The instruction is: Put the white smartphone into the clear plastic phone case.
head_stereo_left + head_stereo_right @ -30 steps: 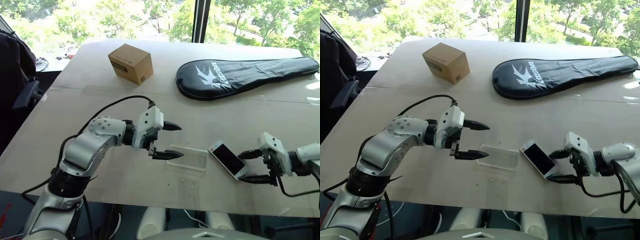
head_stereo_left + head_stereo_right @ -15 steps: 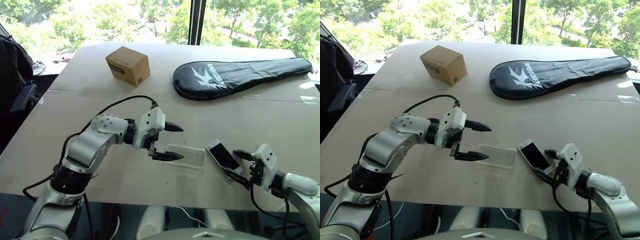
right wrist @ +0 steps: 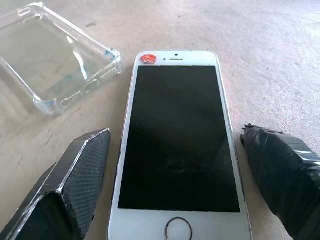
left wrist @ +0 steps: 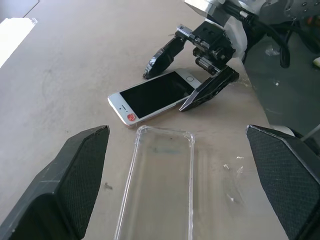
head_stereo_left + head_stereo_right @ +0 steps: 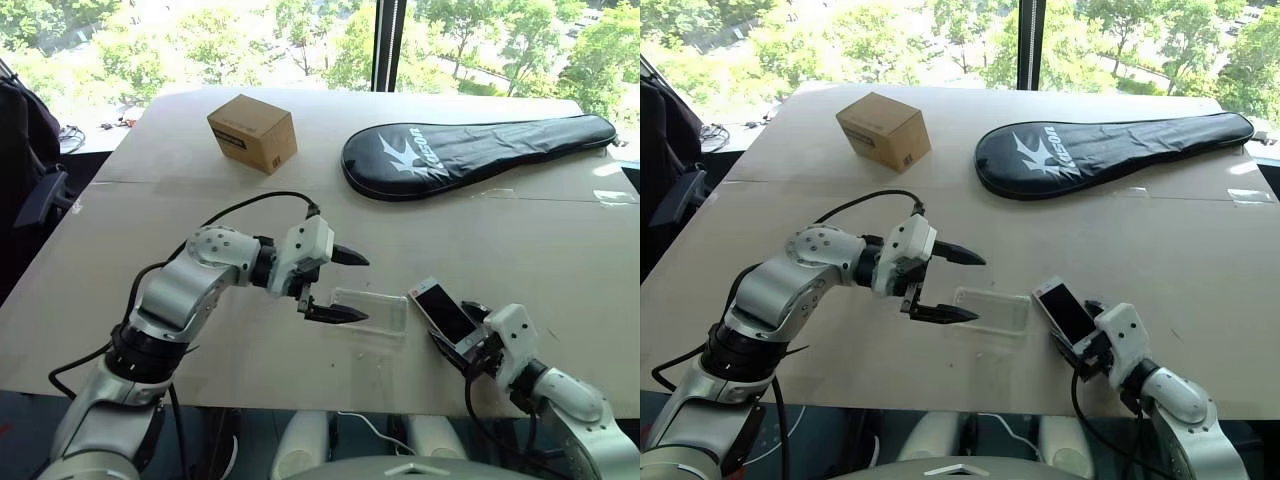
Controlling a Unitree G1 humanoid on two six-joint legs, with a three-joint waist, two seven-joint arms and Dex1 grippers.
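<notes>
So far you have nothing seated: the white smartphone [image 5: 445, 313] lies face up on the table [image 5: 560, 240], outside the clear plastic phone case [image 5: 367, 312], which rests empty just to its left. The two sit close together, corner to corner, with a narrow strip of bare table between them, as the right wrist view shows.

Your right gripper [image 5: 462, 332] sits at the near, home-button end of the phone with its fingers spread wide, one on each side of the phone's long edges. Nothing is pinched; the fingers [image 3: 80, 170] look to stand just clear of the white edges, though you cannot rule out a light touch from these views. Your left gripper [image 5: 338, 285] hovers over the left end of the case, also fully spread and holding nothing, one finger above and one low near the case rim.

Everything that matters is ahead of you, as I read it: close the right fingers on the phone, lift it, line it up over the open shell, and press it in while the left gripper steadies the case. A cardboard box [image 5: 252, 132] and a black racket cover [image 5: 475, 157] lie at the far side of the table, well apart from the work.
</notes>
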